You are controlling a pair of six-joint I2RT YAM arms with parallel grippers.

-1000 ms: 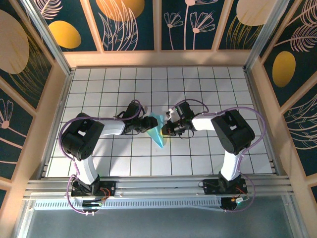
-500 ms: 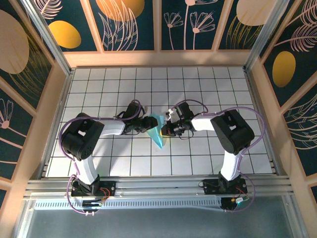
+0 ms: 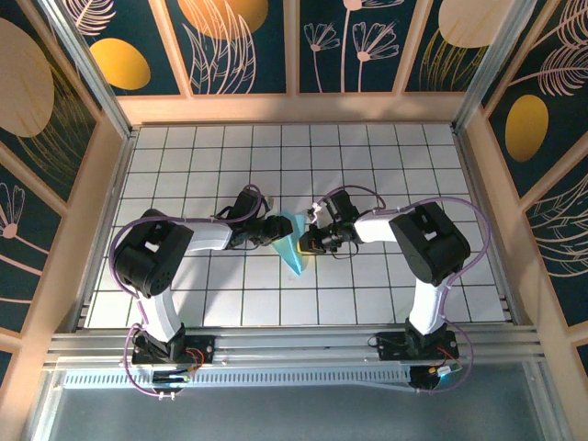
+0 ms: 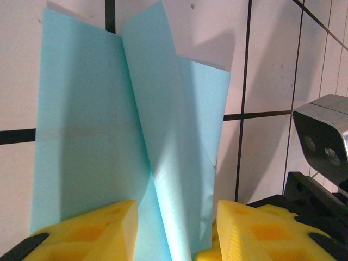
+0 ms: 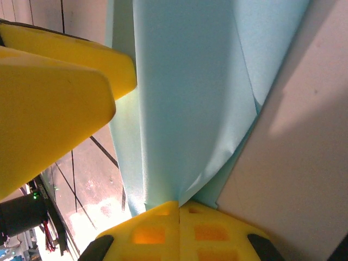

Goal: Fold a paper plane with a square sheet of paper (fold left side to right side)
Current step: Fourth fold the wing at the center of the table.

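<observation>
Plainly, the sheet of paper (image 3: pixel 293 243), already folded narrow, lay on the tiled table (image 3: pixel 386 165) with one flap raised. At its right edge the right gripper (image 5: pixel 179 209) was clamped tight on a corner. At its left the left gripper (image 4: pixel 176 217) stood half open astride the flap, gripping nothing. I judged that a tug from the pinch could tear or skew the crease, and that closing the left fingers could crumple the flap. No writing was legible.

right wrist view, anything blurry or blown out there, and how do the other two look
right wrist: the left tool's fingers sit close and soft, glare on the table below them, the paper fairly sharp; left wrist: crisp, soft shadows across the paper; top external: even light, the paper small
</observation>
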